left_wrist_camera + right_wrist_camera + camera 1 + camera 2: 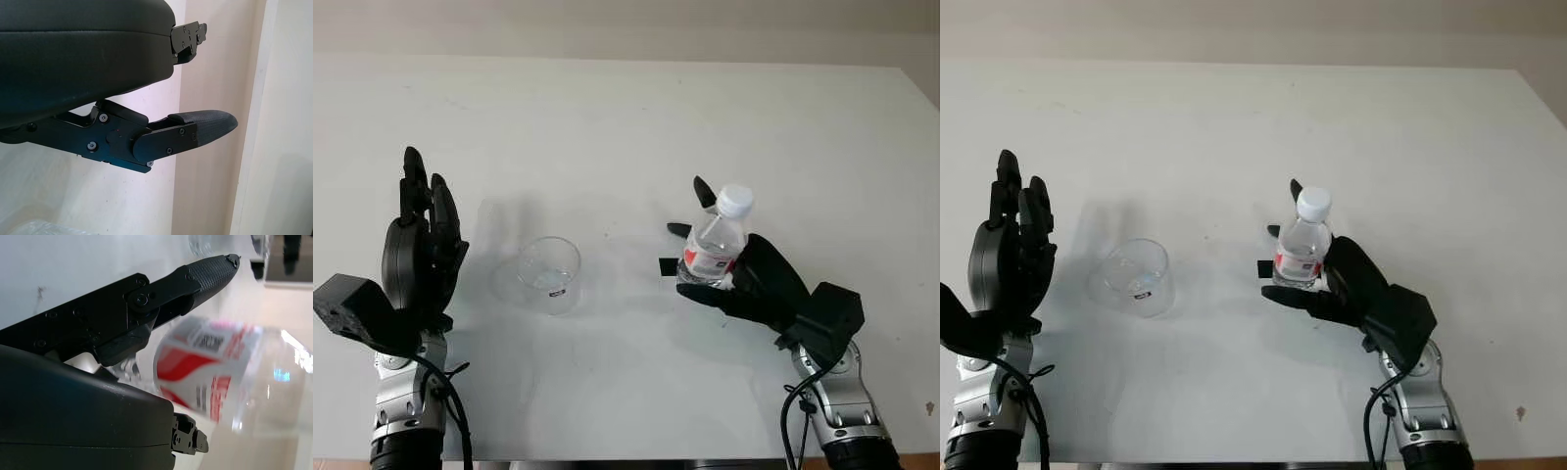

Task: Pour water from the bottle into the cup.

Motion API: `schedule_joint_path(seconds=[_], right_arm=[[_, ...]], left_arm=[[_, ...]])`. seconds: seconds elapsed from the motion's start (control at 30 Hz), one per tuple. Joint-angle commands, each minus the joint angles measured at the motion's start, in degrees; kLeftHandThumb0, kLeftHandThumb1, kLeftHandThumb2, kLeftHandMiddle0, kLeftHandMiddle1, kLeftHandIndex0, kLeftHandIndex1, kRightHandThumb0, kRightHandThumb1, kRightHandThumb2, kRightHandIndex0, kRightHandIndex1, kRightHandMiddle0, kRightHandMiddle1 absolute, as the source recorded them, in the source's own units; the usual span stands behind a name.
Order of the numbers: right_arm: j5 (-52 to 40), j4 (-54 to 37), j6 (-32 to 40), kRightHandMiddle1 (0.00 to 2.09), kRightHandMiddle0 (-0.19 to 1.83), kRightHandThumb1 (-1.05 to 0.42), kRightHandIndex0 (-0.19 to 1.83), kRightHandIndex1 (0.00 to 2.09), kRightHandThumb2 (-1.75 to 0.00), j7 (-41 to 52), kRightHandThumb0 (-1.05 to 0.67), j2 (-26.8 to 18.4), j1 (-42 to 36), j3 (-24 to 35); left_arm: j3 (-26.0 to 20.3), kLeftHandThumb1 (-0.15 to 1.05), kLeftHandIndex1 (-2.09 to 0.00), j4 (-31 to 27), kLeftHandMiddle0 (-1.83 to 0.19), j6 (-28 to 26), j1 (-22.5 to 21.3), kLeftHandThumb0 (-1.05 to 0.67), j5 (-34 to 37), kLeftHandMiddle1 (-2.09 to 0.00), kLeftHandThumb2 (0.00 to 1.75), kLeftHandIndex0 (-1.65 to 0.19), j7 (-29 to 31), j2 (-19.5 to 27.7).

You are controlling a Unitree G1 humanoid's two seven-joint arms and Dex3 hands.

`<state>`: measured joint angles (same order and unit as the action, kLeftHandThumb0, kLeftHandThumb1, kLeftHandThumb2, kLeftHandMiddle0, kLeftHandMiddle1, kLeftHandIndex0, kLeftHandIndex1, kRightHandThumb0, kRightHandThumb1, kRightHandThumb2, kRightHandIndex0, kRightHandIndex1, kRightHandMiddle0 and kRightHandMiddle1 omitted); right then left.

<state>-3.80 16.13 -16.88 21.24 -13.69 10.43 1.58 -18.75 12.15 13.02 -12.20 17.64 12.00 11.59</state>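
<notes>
a: where were the hands, nearest first?

b: the right hand (744, 279) sat at the near right of the white bench (636, 117), its fingers (704, 191) open round the labelled middle of the bottle (715, 243). the left hand (416, 250) stood open at the near left, holding nothing.

a: and the cup (550, 274)?

b: between the hands, upright on the bench, apart from both, slightly beyond the left palm.

a: handling notes for the bottle?

b: small clear plastic, white cap (735, 201) on. judged light, thin-walled and likely to dent under squeeze; the label band looked the least slippery hold. the cap probably needed removal before pouring. the cup appeared thin, light and easily tipped.
</notes>
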Motion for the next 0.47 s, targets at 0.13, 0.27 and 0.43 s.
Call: schedule_joint_path(seconds=[0.13,0.27,0.43], right_arm=[[-0.97,3.95,-2.41,0.00,-0.19,-0.96,-0.19,0.00,-0.06,-2.17,-0.93,1.97,1.42,1.14],[-1.02,4.83,-3.37,0.00,-0.19,-0.97,-0.19,0.00,-0.06,-2.56,-0.94,1.82,1.60,1.27],[-2.35,5.02,-4.61,0.00,-0.19,-0.98,-0.19,0.00,-0.06,-0.33,-0.93,1.59,1.08,1.13]], left_arm=[[-0.14,1.05,0.00,0.50,0.19,0.52,-0.81,-0.71,0.07,0.00,0.60,0.19,0.10,0.39],[-0.24,1.05,0.00,0.34,0.19,0.89,-0.66,-0.71,-0.17,0.00,0.60,0.19,-0.18,0.35],[-0.24,1.05,0.00,-0.36,0.19,0.72,-0.01,-0.71,-0.11,0.00,0.60,0.19,-0.05,0.46]])
